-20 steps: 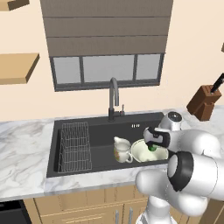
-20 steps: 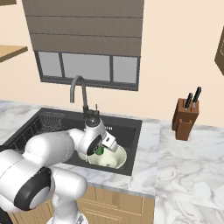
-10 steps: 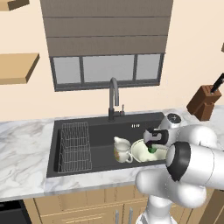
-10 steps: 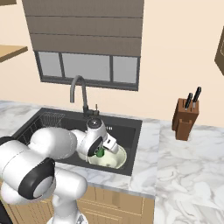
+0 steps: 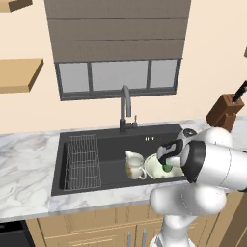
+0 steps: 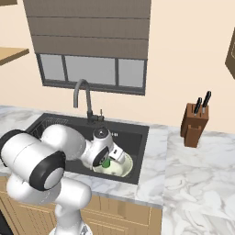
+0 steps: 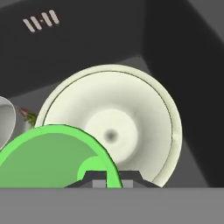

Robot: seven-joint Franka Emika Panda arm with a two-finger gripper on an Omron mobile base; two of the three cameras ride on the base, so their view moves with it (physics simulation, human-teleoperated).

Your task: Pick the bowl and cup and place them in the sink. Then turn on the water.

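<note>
Resting in the large black recessed sink (image 5: 111, 144) are one wide pale cream-green bowl (image 7: 131, 109), one cream handled jug (image 5: 134, 165) just left of it, and one wire rack (image 5: 83, 161) at the far left. One small bright green cup (image 7: 52, 157) is held over the bowl by the two-finger gripper (image 5: 166, 161) (fingers closed on its rim). One dark gooseneck faucet (image 5: 125, 110) is seen from the base views; the bowl's glossy centre is shown by the hand view.
</note>
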